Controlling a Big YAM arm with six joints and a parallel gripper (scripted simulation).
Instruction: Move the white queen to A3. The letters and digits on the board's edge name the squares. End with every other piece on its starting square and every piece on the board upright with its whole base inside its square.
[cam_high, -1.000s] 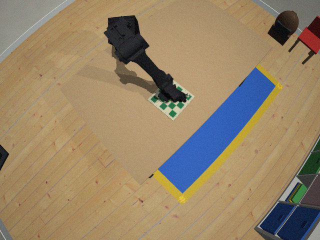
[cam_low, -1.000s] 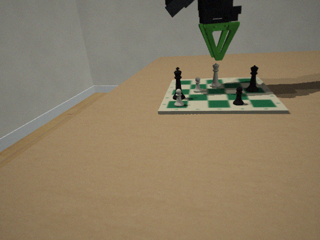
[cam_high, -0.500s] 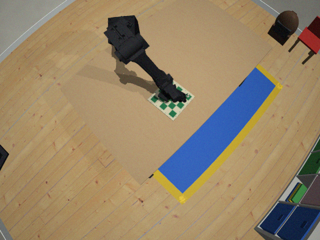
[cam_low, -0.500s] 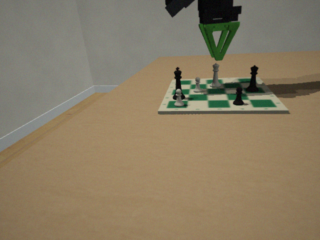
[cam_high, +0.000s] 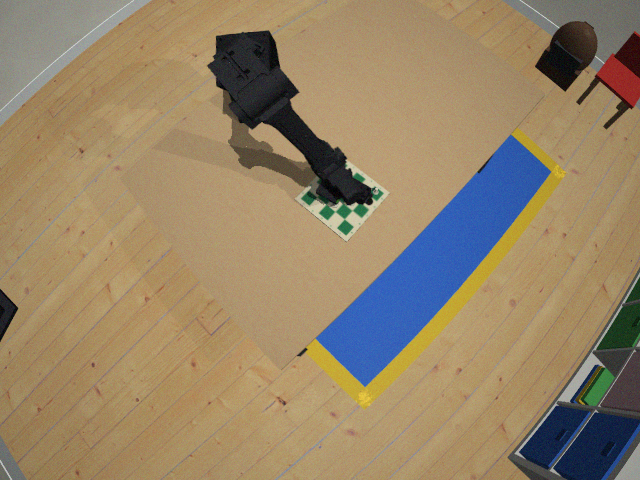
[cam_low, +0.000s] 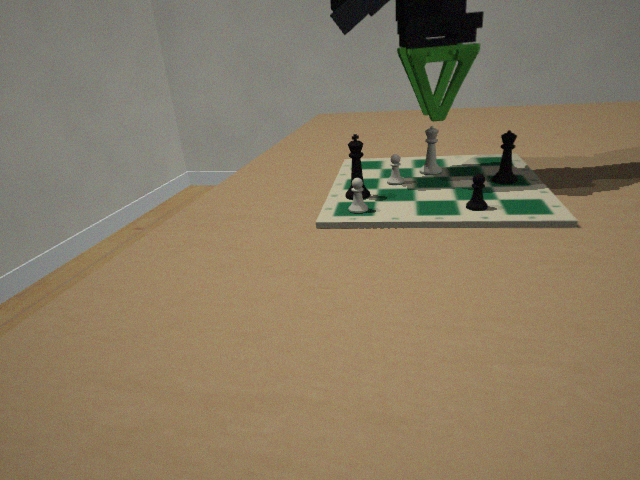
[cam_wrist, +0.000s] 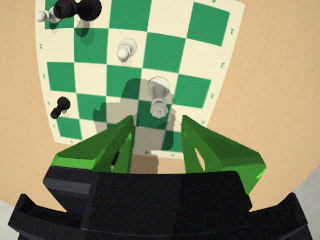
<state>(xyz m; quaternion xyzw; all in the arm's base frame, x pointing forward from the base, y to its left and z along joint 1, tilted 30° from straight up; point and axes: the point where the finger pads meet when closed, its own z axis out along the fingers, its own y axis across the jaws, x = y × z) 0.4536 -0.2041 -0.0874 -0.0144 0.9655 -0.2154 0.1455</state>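
Observation:
The white queen (cam_low: 431, 149) stands upright on the green-and-cream chessboard (cam_low: 444, 191), near the board's far side. My gripper (cam_low: 438, 113) hangs straight above it, green fingers parted, with the tips a little above the queen's crown and nothing between them. In the wrist view the queen (cam_wrist: 159, 99) shows just ahead of the open fingertips, on the board (cam_wrist: 134, 60). In the overhead view my arm covers part of the board (cam_high: 342, 201), and the queen is hidden there.
Other pieces stand upright on the board: a black king (cam_low: 355, 165), a white pawn (cam_low: 357, 196) in front of it, a second white pawn (cam_low: 395, 169), a black pawn (cam_low: 476, 192) and a black queen (cam_low: 506, 157). A blue-and-yellow mat (cam_high: 439, 263) lies to one side.

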